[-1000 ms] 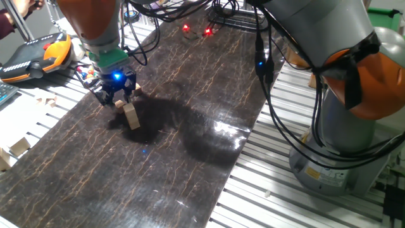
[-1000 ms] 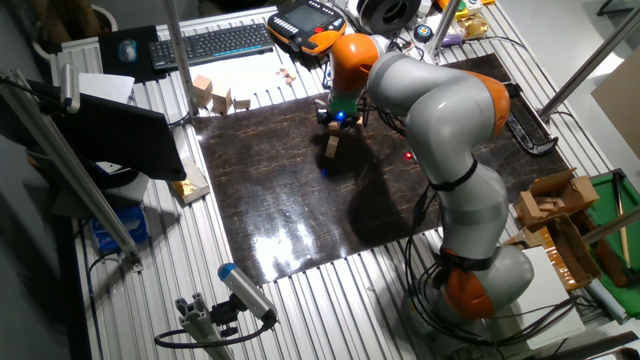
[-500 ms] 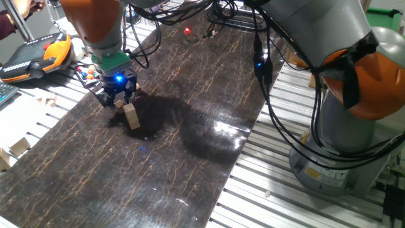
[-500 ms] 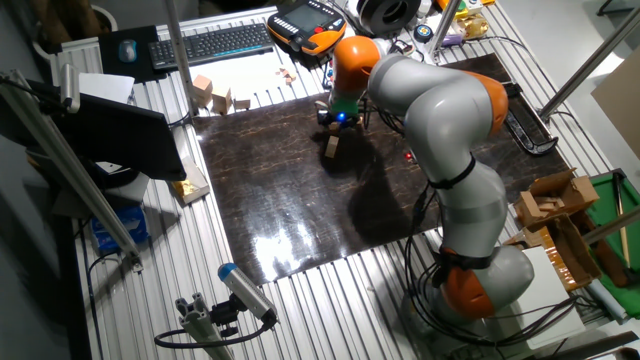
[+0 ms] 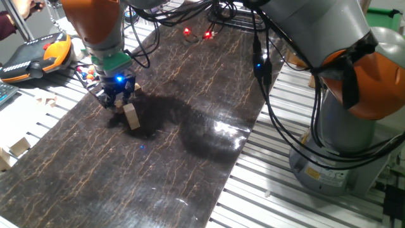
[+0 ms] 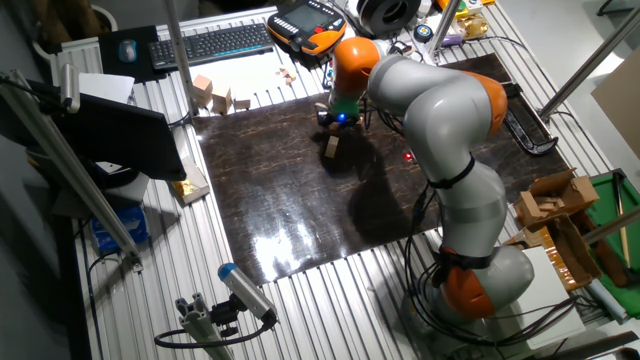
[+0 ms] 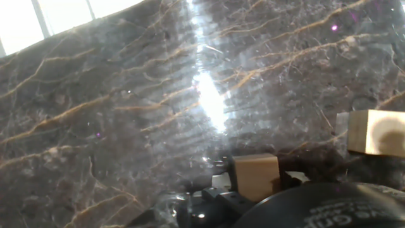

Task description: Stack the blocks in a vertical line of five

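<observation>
Filling the hand view's bottom edge at 6 o'clock, the gripper (image 7: 256, 190) was closing on 1 tan block (image 7: 255, 175). Another block's top face (image 7: 377, 133) lay at 3 o'clock on the dark marbled table (image 7: 126, 95). From one fixed view, the short stack (image 5: 131, 116) stood just beside the gripper (image 5: 118, 100); block count unclear.

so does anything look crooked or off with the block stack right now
No: the short stack of blocks on the dark mat stands upright, its slant in one fixed view only the camera's angle. The hand view shows one block between the gripper's fingers and another off to the side.
</observation>
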{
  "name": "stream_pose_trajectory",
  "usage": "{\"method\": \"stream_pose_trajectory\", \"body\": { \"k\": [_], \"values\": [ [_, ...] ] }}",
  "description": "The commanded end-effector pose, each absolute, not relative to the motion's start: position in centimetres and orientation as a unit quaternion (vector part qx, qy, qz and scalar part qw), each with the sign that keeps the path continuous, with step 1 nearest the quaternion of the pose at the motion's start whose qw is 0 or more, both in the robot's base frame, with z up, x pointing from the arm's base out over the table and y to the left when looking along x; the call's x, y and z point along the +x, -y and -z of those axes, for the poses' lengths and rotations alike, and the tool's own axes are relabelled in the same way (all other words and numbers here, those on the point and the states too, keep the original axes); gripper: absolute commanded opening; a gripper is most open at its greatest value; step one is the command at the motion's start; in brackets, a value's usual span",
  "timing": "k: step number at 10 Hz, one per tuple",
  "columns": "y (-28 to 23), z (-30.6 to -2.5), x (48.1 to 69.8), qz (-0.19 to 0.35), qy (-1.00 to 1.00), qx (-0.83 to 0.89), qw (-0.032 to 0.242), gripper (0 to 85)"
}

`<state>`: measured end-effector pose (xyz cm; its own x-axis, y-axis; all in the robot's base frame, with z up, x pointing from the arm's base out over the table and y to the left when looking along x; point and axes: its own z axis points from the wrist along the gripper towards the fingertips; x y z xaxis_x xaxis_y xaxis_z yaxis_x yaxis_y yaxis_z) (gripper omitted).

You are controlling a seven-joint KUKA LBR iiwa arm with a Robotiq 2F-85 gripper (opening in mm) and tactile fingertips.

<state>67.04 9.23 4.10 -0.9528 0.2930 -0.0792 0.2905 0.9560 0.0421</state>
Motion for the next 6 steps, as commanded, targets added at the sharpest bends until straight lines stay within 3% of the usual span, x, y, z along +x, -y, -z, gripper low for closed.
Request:
{"method": "stream_pose_trajectory", "body": {
  "k": [1,2,3,4,5,6],
  "values": [
    [-9.2,-4.1,67.1,-0.015,-0.989,0.142,0.043,39.0],
    [-9.3,-4.1,67.1,-0.015,-0.990,0.137,0.042,27.7],
    [-9.3,-4.1,67.1,-0.015,-0.990,0.132,0.042,22.7],
    [-9.2,-4.4,67.0,-0.015,-0.991,0.128,0.041,6.3],
    [-9.3,-5.0,66.9,-0.013,-0.990,0.133,0.040,1.0],
    [-9.5,-5.9,66.7,-0.008,-0.990,0.138,0.038,1.0]
  ]
}}
